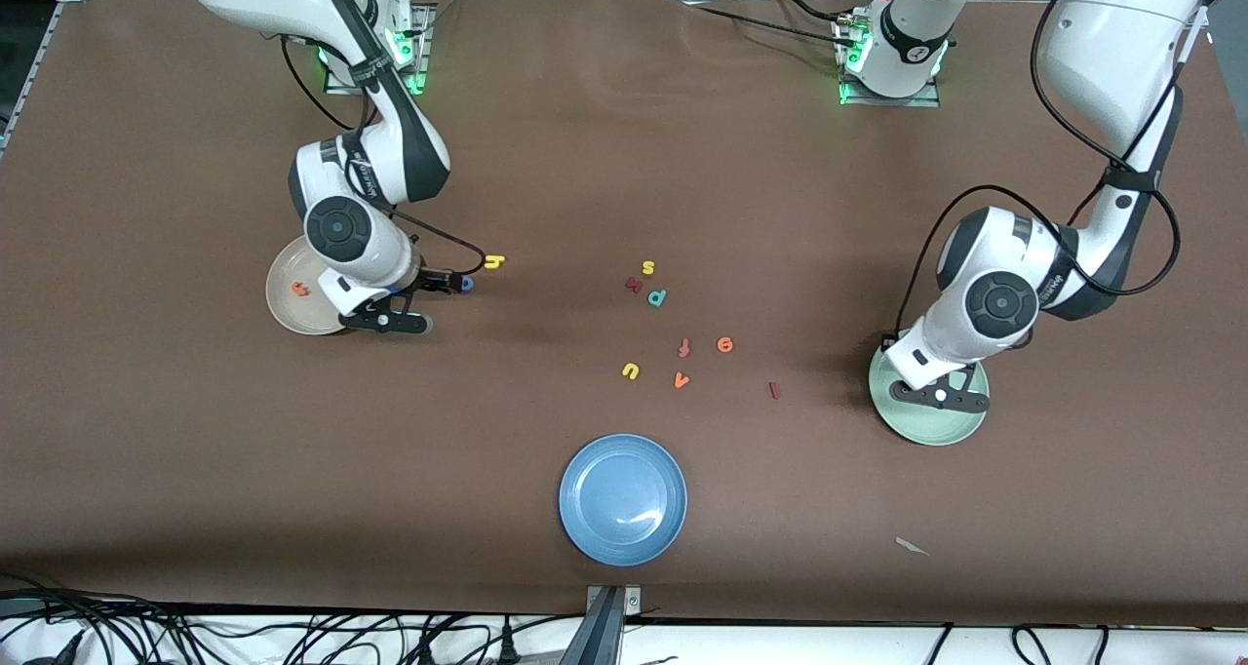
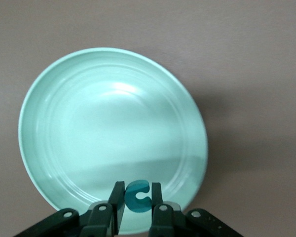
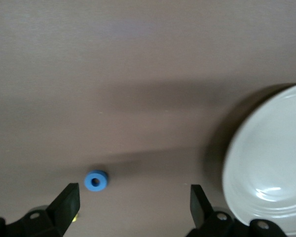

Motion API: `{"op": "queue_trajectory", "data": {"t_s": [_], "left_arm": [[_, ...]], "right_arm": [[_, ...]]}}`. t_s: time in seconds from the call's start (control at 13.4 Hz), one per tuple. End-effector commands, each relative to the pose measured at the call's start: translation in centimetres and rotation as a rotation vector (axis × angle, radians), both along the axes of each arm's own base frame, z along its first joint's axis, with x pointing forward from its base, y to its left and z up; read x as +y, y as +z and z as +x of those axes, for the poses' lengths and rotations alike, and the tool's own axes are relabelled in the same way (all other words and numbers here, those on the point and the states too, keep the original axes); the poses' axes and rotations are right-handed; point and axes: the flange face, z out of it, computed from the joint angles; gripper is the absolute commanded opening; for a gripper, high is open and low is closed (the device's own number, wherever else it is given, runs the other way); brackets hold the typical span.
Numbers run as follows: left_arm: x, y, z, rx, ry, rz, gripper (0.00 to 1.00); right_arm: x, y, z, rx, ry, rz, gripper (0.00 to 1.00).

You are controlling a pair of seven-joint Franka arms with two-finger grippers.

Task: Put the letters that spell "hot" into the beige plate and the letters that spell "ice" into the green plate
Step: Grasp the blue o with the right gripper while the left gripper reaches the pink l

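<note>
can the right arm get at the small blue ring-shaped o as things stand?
Probably yes. The right gripper hangs open above the bare brown table, with the small blue ring-shaped o lying flat just ahead of its fingers, beside the round cream-beige plate. Nothing lies between them.

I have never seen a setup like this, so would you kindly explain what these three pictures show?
Two white robot arms work at a brown table. The big picture looks down from across the table; the other two come from cameras on each arm's wrist.

The left gripper hangs over the green plate, shut on a teal c. The right gripper is open over the table beside the beige plate, which holds an orange letter. A blue o and a yellow h lie close by.

More small letters lie scattered mid-table, and a blue plate sits nearest the front camera.
</note>
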Motion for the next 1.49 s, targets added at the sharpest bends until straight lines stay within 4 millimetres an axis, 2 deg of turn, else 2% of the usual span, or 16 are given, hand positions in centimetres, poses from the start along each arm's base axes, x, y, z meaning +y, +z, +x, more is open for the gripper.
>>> {"op": "queue_trajectory", "data": {"t_s": [0.0,0.15,0.37,0.45,0.6,0.82,1.04,1.12,1.27,1.41], "left_arm": [[0.7,-0.4,1.7,-0.009,-0.079,-0.005,0.99],[0.2,1.0,2.3,-0.018,-0.117,-0.017,1.0],[-2.6,1.6,2.2,-0.03,-0.115,-0.021,1.0],[-4.0,1.6,2.0,-0.034,-0.108,-0.02,1.0],[-7.2,1.6,1.5,-0.03,-0.081,-0.058,1.0],[-11.7,1.7,0.6,-0.009,0.048,-0.146,1.0],[-15.7,-0.9,-0.8,0.019,0.167,-0.151,1.0],[-17.2,-0.7,0.0,0.0,0.205,-0.161,1.0],[-18.7,-1.7,1.0,-0.011,0.306,-0.168,1.0],[-19.2,-1.9,1.7,-0.02,0.343,-0.177,1.0]], "right_arm": [[1.1,-1.0,-0.8,-0.013,0.006,0.026,0.99],[0.8,-2.7,-1.8,-0.048,0.01,0.041,0.99],[1.7,-4.3,-2.9,-0.062,0.03,0.054,0.96],[1.9,-4.8,-3.1,-0.064,0.033,0.058,0.93],[2.1,-5.4,-3.5,-0.073,0.037,0.064,0.92],[2.0,-6.4,-3.8,-0.097,0.038,0.074,0.86],[1.9,-6.7,-4.0,-0.094,0.038,0.072,0.73],[1.9,-6.7,-4.0,-0.094,0.038,0.072,0.69],[2.0,-6.7,-4.0,-0.094,0.037,0.073,0.68],[2.0,-6.6,-4.0,-0.095,0.036,0.073,0.68]]}}
